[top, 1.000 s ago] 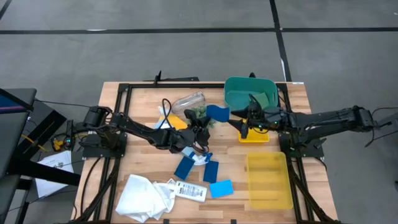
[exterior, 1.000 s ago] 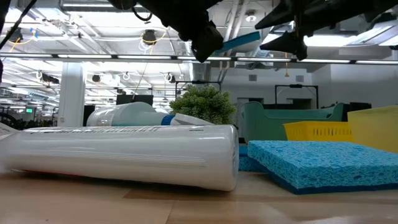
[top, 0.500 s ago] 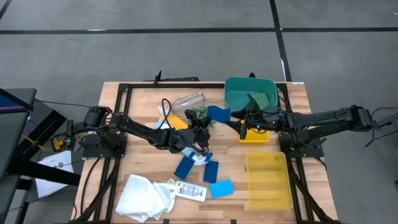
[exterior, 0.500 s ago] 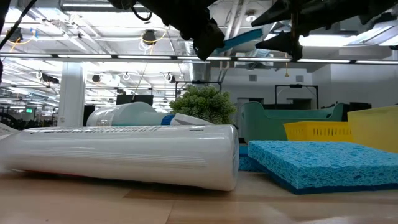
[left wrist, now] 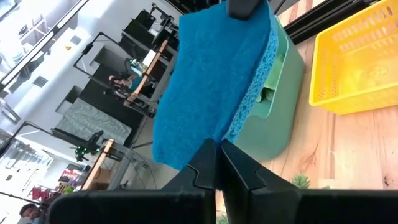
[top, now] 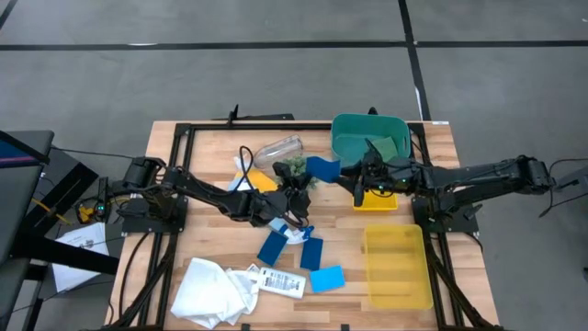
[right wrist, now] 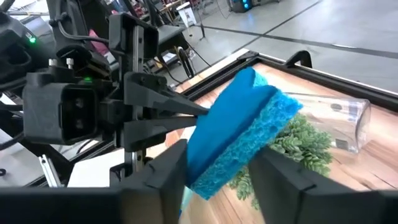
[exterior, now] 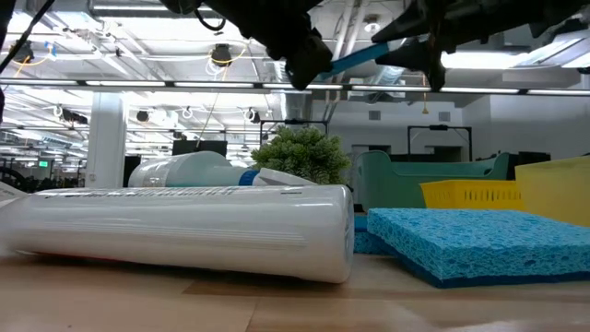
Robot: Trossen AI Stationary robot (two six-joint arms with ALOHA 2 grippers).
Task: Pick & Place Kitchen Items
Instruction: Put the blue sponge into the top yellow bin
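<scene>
My left gripper point(top: 301, 184) is over the table's middle, shut on a blue sponge point(top: 322, 167) that it holds up in the air. My right gripper point(top: 355, 180) is open at the sponge's other end. In the right wrist view its fingers point(right wrist: 169, 167) stand on either side of the sponge point(right wrist: 236, 140). Whether they touch it, I cannot tell. More blue sponges point(top: 312, 253) lie flat on the table nearer the front. A white cloth point(top: 211, 290) and a spray bottle point(top: 278, 281) lie at the front left. A clear cup point(top: 280, 147) lies on its side at the back. My left gripper pinches the blue sponge's near edge point(left wrist: 205, 134) between its two shut fingers. The fingers come from the table's left. The sponge stands out beyond them toward the right arm, lifted clear of the table.
A teal bin point(top: 349, 138) stands at the back right, and a small yellow basket point(top: 377, 200) lies under my right gripper. A larger yellow bin point(top: 397, 267) is at the front right. A green plant ball point(top: 294, 165) and a yellow sponge point(top: 262, 181) lie below the left arm.
My right gripper has moved a little toward the table's left, closing in on the free end of the held sponge, its fingers closing but still partly open. My left gripper and the sponge have kept still.
</scene>
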